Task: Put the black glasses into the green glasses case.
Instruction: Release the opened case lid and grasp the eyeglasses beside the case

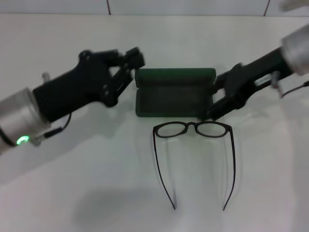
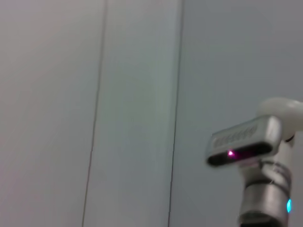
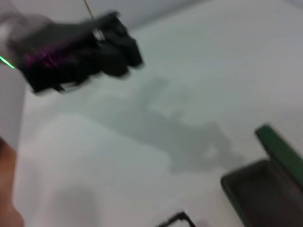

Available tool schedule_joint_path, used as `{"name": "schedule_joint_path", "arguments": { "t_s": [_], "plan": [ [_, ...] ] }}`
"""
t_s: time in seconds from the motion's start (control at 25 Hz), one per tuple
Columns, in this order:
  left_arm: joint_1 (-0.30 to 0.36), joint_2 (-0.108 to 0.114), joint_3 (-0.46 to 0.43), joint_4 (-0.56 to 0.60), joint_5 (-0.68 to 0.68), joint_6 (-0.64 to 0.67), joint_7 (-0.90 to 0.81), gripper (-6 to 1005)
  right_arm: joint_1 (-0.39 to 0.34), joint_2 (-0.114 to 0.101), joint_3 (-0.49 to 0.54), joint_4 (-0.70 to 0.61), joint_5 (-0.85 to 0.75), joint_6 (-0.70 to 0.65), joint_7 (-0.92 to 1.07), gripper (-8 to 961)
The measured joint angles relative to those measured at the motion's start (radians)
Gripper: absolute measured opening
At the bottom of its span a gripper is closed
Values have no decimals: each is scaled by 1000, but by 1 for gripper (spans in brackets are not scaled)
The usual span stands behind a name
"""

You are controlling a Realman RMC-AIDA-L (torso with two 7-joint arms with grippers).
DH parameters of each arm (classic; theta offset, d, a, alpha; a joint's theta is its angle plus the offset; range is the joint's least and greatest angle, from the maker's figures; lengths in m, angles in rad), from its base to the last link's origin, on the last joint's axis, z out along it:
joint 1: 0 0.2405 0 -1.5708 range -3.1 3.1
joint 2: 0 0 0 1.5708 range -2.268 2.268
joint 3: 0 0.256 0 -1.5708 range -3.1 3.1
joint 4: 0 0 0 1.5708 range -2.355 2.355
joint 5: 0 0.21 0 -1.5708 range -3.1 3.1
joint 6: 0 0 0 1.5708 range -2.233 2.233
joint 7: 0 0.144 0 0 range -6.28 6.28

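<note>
The green glasses case (image 1: 174, 94) lies open in the middle of the white table, lid standing at the far side, dark inside and holding nothing. The black glasses (image 1: 193, 129) lie unfolded just in front of it, lenses toward the case and temple arms pointing at me. My left gripper (image 1: 134, 65) hovers at the case's far left corner. My right gripper (image 1: 213, 99) is open at the case's right end, one fingertip close to the glasses' right lens, holding nothing. In the right wrist view I see part of the case (image 3: 265, 184), a sliver of the glasses (image 3: 175, 220) and the left gripper (image 3: 80, 52) farther off.
The white table (image 1: 96, 183) carries only the case and the glasses. A wall with dark seams runs along the table's far edge (image 1: 107, 6). The left wrist view shows only wall panels and the right arm with its wrist camera (image 2: 246, 142).
</note>
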Motion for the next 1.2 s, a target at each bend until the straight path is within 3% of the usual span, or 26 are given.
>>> {"name": "schedule_joint_path", "arguments": {
  "t_s": [0.16,0.32,0.84,1.2],
  "plan": [
    [-30,-1,-84,-171,-9,140,69,82,103,22,-7,107,-120,41,31,745],
    [-36,1,-94,-232,-4,213,125,82,197,26,-35,224,-156,73,43,716],
    [-76,4,-94,-386,3,209,159,83,260,32,-188,253,-158,95,159,659],
    [-93,5,-96,-402,4,206,160,82,263,32,-222,277,-136,149,164,511]
  ]
}}
